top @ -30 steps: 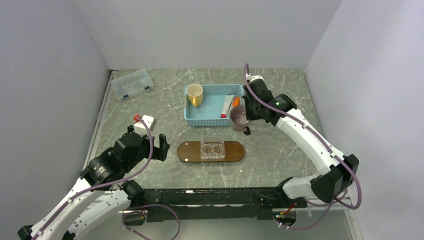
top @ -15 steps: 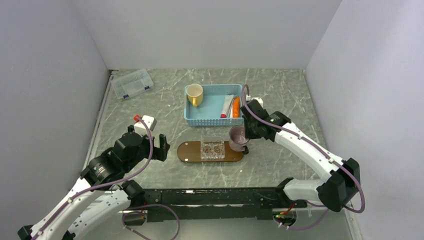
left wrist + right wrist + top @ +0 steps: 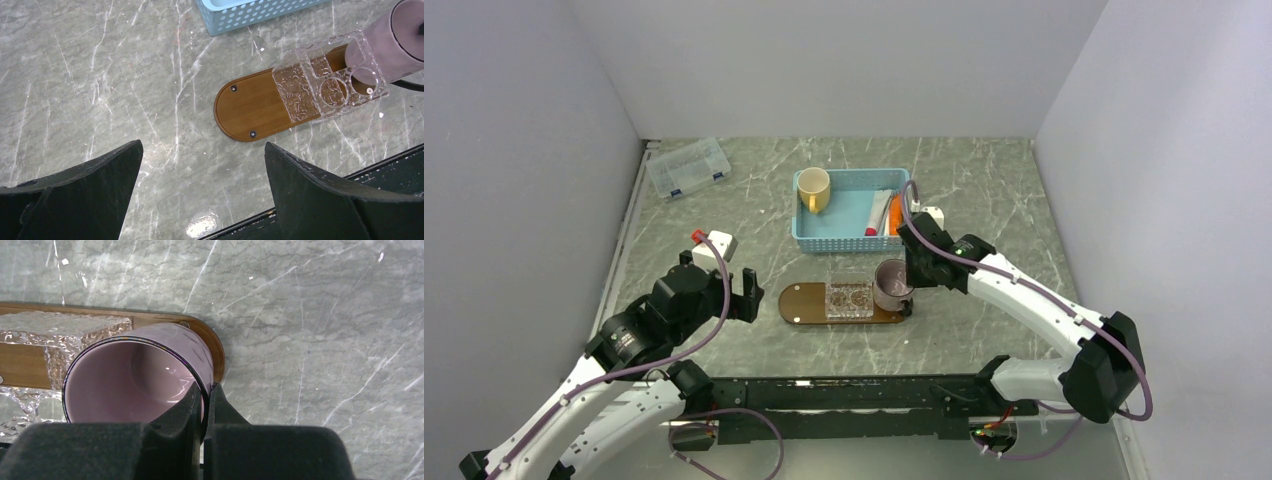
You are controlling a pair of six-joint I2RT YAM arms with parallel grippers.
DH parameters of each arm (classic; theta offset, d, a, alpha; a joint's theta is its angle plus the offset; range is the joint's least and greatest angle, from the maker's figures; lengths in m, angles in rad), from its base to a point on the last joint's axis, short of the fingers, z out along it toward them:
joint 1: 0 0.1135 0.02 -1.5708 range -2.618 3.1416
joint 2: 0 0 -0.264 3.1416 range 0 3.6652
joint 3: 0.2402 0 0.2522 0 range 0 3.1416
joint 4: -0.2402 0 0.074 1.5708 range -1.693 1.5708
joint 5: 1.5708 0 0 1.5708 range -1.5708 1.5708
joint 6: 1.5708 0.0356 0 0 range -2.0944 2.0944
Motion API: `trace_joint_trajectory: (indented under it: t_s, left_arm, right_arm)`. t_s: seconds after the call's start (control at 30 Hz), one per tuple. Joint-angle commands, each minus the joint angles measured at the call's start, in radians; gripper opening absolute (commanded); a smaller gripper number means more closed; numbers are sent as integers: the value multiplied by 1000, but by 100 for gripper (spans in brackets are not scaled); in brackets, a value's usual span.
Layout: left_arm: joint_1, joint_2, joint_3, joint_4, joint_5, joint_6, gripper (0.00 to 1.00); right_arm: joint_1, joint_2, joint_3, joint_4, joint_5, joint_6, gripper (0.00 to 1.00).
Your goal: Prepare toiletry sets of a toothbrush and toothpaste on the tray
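Nearest, at left, my left gripper (image 3: pixel 200 155) hangs with jaws spread wide, holding nothing. Beyond it the tray (image 3: pixel 802 302) lies mid-table, a clear holder (image 3: pixel 849 298) on its middle. My right gripper (image 3: pixel 205 395) pinches the rim of a mauve mug (image 3: pixel 890 285) over the tray's right end; whether it rests there I cannot tell. Farther back, the toothbrush (image 3: pixel 878 212) lies in the blue basket (image 3: pixel 844 242) beside an orange tube (image 3: pixel 895 214).

holder (image 3: pixel 849 298) on tray (image 3: pixel 802 303), basket (image 3: pixel 834 243) behind
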Motion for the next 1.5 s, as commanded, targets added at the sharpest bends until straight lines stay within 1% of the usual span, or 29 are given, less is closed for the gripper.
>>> trace_joint_trajectory:
  t_s: [0.0, 0.47, 1.23, 1.47]
  left_arm:
    - [-3, -7, 8, 17, 12, 11, 99]
    - [-3, -1, 8, 16, 9, 9, 99]
    - [-2, -5, 7, 17, 5, 7, 99]
    - [-2, -3, 8, 15, 6, 8, 99]
  right_arm:
    - [6, -45, -12, 78, 7, 36, 0]
    - [19, -49, -68, 108, 2, 53, 0]
    - [55, -33, -76, 108, 76, 83, 1]
    - [59, -30, -83, 113, 78, 87, 8]
